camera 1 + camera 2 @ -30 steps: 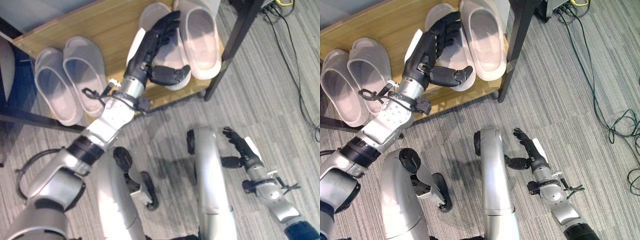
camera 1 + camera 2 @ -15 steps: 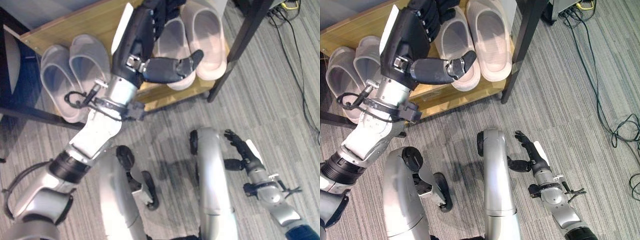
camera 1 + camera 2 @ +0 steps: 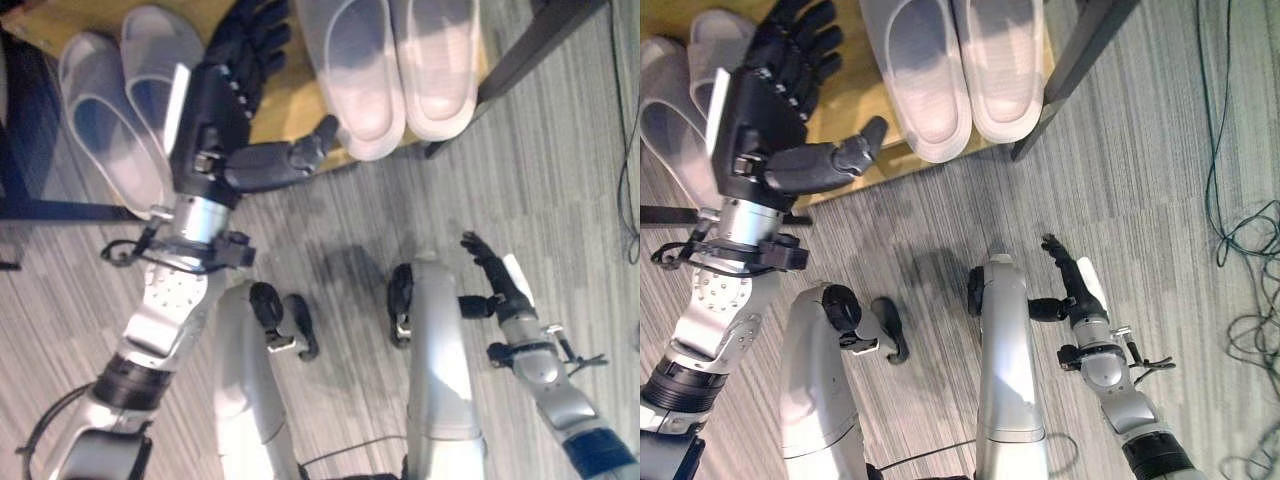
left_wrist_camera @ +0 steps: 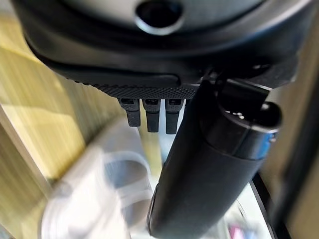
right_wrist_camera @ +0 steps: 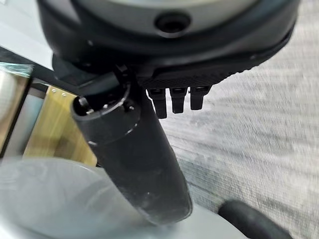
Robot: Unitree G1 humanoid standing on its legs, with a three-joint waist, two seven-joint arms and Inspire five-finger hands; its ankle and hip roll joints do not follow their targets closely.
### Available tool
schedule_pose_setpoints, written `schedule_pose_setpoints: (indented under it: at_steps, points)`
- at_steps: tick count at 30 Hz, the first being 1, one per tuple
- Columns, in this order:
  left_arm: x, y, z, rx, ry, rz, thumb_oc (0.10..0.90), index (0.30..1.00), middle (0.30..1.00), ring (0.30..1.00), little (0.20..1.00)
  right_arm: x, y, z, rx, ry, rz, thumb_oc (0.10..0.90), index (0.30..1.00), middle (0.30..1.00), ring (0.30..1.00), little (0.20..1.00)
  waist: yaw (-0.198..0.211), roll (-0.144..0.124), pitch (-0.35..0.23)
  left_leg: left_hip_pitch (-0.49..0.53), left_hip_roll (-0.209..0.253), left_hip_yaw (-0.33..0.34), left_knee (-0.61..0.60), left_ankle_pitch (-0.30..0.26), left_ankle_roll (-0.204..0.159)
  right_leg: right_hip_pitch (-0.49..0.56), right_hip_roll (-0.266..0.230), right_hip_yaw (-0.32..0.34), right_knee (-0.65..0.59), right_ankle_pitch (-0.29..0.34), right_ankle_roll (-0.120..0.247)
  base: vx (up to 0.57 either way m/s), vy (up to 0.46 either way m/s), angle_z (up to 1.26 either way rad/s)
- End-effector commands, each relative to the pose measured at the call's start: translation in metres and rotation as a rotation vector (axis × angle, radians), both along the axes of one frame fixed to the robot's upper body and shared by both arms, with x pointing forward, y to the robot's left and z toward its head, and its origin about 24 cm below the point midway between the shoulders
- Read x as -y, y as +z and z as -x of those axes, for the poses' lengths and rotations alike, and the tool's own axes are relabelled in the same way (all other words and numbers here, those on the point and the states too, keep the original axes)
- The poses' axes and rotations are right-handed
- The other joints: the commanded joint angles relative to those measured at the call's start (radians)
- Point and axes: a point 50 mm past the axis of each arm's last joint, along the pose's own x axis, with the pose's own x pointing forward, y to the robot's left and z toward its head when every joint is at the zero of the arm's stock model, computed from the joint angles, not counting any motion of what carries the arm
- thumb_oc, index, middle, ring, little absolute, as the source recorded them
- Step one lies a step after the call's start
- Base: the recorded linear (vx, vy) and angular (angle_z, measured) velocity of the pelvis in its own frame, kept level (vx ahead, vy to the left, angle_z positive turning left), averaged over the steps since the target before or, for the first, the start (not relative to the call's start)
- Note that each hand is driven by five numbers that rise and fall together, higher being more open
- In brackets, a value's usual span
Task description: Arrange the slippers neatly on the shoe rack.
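1. Since the earlier frames, the left hand (image 3: pixel 215 110) has drawn back from the right-hand pair of slippers (image 3: pixel 390 60) toward the front edge of the shelf; the whole scene has also shifted in view, which is a camera move.
2. The left hand is now raised above the wooden shelf of the shoe rack (image 3: pixel 845 95), between the two pairs of slippers, and touches neither pair.
3. Its fingers (image 3: pixel 255 30) are straight and slightly spread, pointing toward the back of the shelf; its thumb (image 3: pixel 290 160) sticks out sideways over the shelf's front edge. The hand holds nothing.
4. The right-hand pair of slippers lies side by side on the shelf, soles down, the two touching each other; the heel ends reach the shelf's front edge.
5. The left-hand pair of slippers (image 3: pixel 105 110) lies side by side at the other end of the same shelf, well apart from the first pair.
6. A dark rack leg (image 3: pixel 1080 60) stands just beside the right-hand pair.
7. The right hand (image 3: pixel 1072 280) hangs low over the grey striped carpet (image 3: pixel 1160 150), well apart from the rack, its fingers straight and relaxed, its thumb out to the side, holding nothing.
8. Loose cables (image 3: pixel 1240 240) lie on the carpet at the robot's far right.
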Motion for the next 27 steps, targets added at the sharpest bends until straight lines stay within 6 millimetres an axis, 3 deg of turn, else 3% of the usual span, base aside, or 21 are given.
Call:
schedule_pose_setpoints:
  at_steps: [1, 2, 3, 7, 8, 9, 12, 14, 15, 18, 19, 20, 23, 27]
  points:
    - [0.001, -0.013, 0.006, 0.038, -0.007, -0.085, 0.800, 0.900, 0.900, 0.900, 0.900, -0.010, 0.037, -0.004, 0.212, 0.073, -0.020, 0.800, 0.900, 0.900, 0.900, 0.900, 0.011, -0.002, -0.172, 0.012, -0.028, -0.070, -0.290, 0.152, 0.001, 0.102, -0.065, -0.017, -0.276, 0.113, 0.053, -0.21, -0.029, 0.14]
    - [0.001, -0.028, 0.004, -0.016, 0.003, -0.096, 0.800, 0.900, 0.900, 0.900, 0.900, -0.011, 0.033, -0.004, 0.199, 0.078, -0.024, 0.800, 0.900, 0.900, 0.900, 0.900, 0.009, -0.004, -0.174, 0.063, -0.030, -0.066, -0.363, 0.180, -0.003, 0.153, -0.068, -0.031, -0.349, 0.138, 0.057, -0.16, -0.010, 0.18]
    - [0.001, -0.027, 0.003, -0.015, 0.003, -0.096, 0.800, 0.900, 0.900, 0.900, 0.900, -0.011, 0.034, -0.004, 0.200, 0.078, -0.024, 0.800, 0.900, 0.900, 0.900, 0.900, 0.008, -0.004, -0.172, 0.068, -0.031, -0.066, -0.374, 0.190, -0.003, 0.158, -0.068, -0.033, -0.359, 0.146, 0.056, -0.15, -0.041, 0.20]
    - [0.001, -0.088, -0.002, -0.248, 0.020, -0.111, 0.800, 0.900, 0.900, 0.900, 0.900, -0.015, 0.011, -0.001, 0.111, 0.089, -0.047, 0.800, 0.900, 0.900, 0.900, 0.900, 0.002, -0.014, -0.195, 0.263, -0.051, -0.070, -0.640, 0.289, -0.017, 0.354, -0.056, -0.082, -0.635, 0.238, 0.066, -0.13, -0.050, 0.05]
    - [0.001, -0.088, -0.002, -0.247, 0.020, -0.111, 0.800, 0.900, 0.900, 0.900, 0.900, -0.015, 0.011, -0.001, 0.111, 0.089, -0.047, 0.800, 0.900, 0.900, 0.900, 0.900, 0.002, -0.014, -0.193, 0.266, -0.051, -0.071, -0.642, 0.290, -0.017, 0.358, -0.056, -0.082, -0.637, 0.239, 0.066, -0.09, -0.046, 0.07]
    - [-0.001, -0.115, -0.001, -0.351, 0.036, -0.135, 0.800, 0.900, 0.900, 0.900, 0.900, -0.016, -0.002, 0.002, 0.058, 0.087, -0.057, 0.800, 0.900, 0.900, 0.900, 0.900, 0.002, -0.018, -0.211, 0.354, -0.048, -0.083, -0.753, 0.332, -0.019, 0.439, -0.055, -0.098, -0.751, 0.274, 0.073, -0.06, -0.040, 0.11]
    - [-0.003, -0.163, 0.006, -0.542, 0.057, -0.161, 0.800, 0.900, 0.900, 0.900, 0.900, -0.018, -0.026, 0.010, -0.041, 0.087, -0.068, 0.800, 0.900, 0.900, 0.900, 0.900, 0.006, -0.023, -0.235, 0.540, -0.041, -0.089, -0.980, 0.418, -0.035, 0.607, -0.047, -0.135, -0.935, 0.336, 0.091, -0.06, -0.070, 0.08]
    - [-0.004, -0.201, 0.016, -0.687, 0.072, -0.242, 0.800, 0.900, 0.900, 0.900, 0.900, -0.023, -0.048, 0.019, -0.141, 0.098, -0.081, 0.800, 0.900, 0.900, 0.900, 0.900, 0.011, -0.027, -0.270, 0.719, -0.046, -0.071, -1.201, 0.527, -0.046, 0.770, -0.032, -0.180, -1.133, 0.425, 0.100, 0.01, -0.084, 0.13]
    - [-0.004, -0.201, 0.017, -0.688, 0.072, -0.242, 0.800, 0.900, 0.900, 0.900, 0.900, -0.023, -0.048, 0.019, -0.141, 0.098, -0.081, 0.800, 0.900, 0.900, 0.900, 0.900, 0.011, -0.028, -0.266, 0.728, -0.046, -0.071, -1.207, 0.529, -0.047, 0.778, -0.031, -0.180, -1.139, 0.427, 0.100, 0.14, -0.079, 0.07]
    - [-0.003, -0.240, 0.033, -0.837, 0.079, -0.345, 0.800, 0.900, 0.900, 0.900, 0.900, -0.028, -0.072, 0.028, -0.245, 0.099, -0.102, 0.800, 0.900, 0.900, 0.900, 0.900, 0.015, -0.033, -0.304, 0.933, -0.046, -0.056, -1.404, 0.587, -0.066, 0.970, -0.011, -0.212, -1.321, 0.473, 0.116, 0.18, -0.056, 0.04]
    - [-0.004, -0.263, 0.046, -0.931, 0.086, -0.410, 0.800, 0.900, 0.900, 0.900, 0.900, -0.035, -0.082, 0.035, -0.291, 0.120, -0.123, 0.800, 0.900, 0.900, 0.900, 0.900, 0.017, -0.036, -0.329, 1.045, -0.046, -0.047, -1.504, 0.612, -0.074, 1.074, 0.006, -0.219, -1.415, 0.492, 0.122, 0.19, -0.041, 0.01]
    - [-0.004, -0.263, 0.046, -0.930, 0.086, -0.410, 0.800, 0.900, 0.900, 0.900, 0.900, -0.035, -0.082, 0.035, -0.290, 0.120, -0.122, 0.800, 0.900, 0.900, 0.900, 0.900, 0.017, -0.035, -0.327, 1.048, -0.046, -0.047, -1.512, 0.620, -0.073, 1.078, 0.008, -0.220, -1.423, 0.501, 0.122, 0.19, -0.035, -0.01]
    - [-0.009, -0.301, 0.074, -1.108, 0.118, -0.474, 0.800, 0.900, 0.900, 0.900, 0.900, -0.051, -0.090, 0.043, -0.333, 0.179, -0.165, 0.800, 0.900, 0.900, 0.900, 0.900, 0.023, -0.041, -0.378, 1.201, -0.034, -0.027, -1.637, 0.658, -0.082, 1.241, 0.026, -0.226, -1.558, 0.533, 0.134, 0.18, -0.031, -0.06]
    - [-0.011, -0.318, 0.089, -1.186, 0.134, -0.513, 0.800, 0.900, 0.900, 0.900, 0.900, -0.058, -0.096, 0.049, -0.365, 0.206, -0.187, 0.800, 0.900, 0.900, 0.900, 0.900, 0.027, -0.042, -0.401, 1.281, -0.039, -0.018, -1.692, 0.673, -0.086, 1.320, 0.040, -0.228, -1.617, 0.548, 0.138, 0.15, -0.020, -0.01]
